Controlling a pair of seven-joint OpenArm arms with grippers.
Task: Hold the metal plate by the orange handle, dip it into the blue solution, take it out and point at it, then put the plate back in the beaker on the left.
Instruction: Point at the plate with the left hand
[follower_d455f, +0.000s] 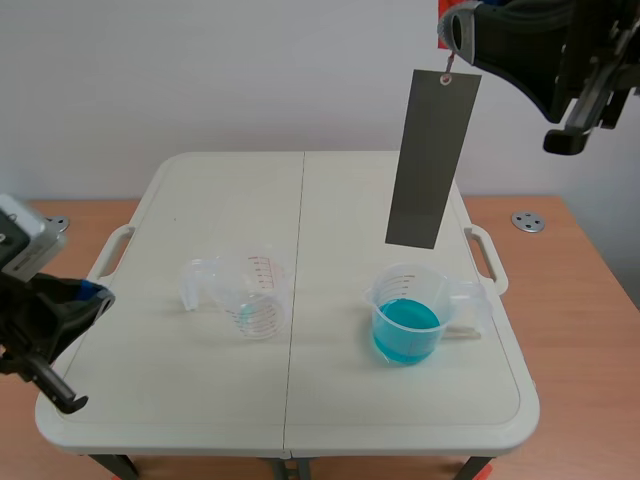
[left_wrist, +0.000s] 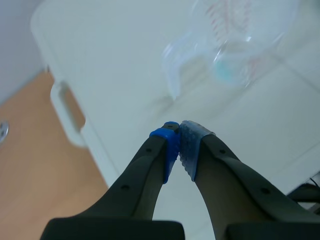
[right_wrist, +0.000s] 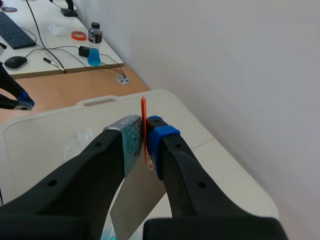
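Grey plate (follower_d455f: 432, 160) hangs nearly upright, high above blue beaker (follower_d455f: 396, 281), clear of liquid (follower_d455f: 405, 326). We hold it by orange handle (right_wrist: 144, 120), pinched in right gripper (right_wrist: 145, 144). Left gripper (left_wrist: 179, 140) closed tight on nothing, low by table (follower_d455f: 230, 200) near-left edge. Clear beaker (follower_d455f: 256, 295) stands ahead of it, well apart from blue one.

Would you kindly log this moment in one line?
right gripper: shut on orange handle | metal plate: hanging above blue solution | left gripper: shut, empty

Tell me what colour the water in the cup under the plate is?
The water is turquoise blue; the scene view shows it best.
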